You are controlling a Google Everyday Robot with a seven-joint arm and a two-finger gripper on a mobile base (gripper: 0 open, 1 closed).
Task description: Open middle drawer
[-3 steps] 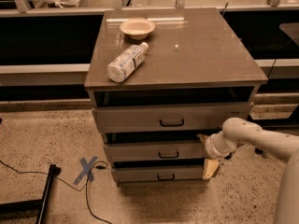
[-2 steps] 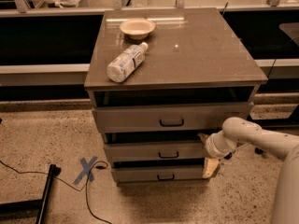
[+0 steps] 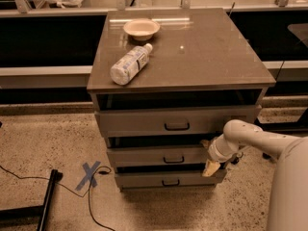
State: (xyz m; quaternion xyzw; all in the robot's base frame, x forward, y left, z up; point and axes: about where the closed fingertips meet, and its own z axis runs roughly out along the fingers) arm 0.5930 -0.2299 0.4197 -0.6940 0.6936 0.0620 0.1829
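The middle drawer (image 3: 154, 156) is the second of three grey-brown fronts in the cabinet, with a small dark loop handle (image 3: 173, 160) at its centre. A dark gap shows above its front. My gripper (image 3: 211, 166) is at the right end of this drawer's front, low against the cabinet's right front corner and well right of the handle. My white arm (image 3: 255, 138) reaches in from the right edge of the view. The taller top drawer (image 3: 144, 121) lies above and the slim bottom drawer (image 3: 144, 179) below.
A clear plastic bottle (image 3: 129, 64) lies on its side on the cabinet top (image 3: 207, 52), with a small bowl (image 3: 141, 28) behind it. A blue tape X (image 3: 89, 174), a black cable (image 3: 91, 206) and a dark stand leg (image 3: 47, 201) are on the speckled floor at left.
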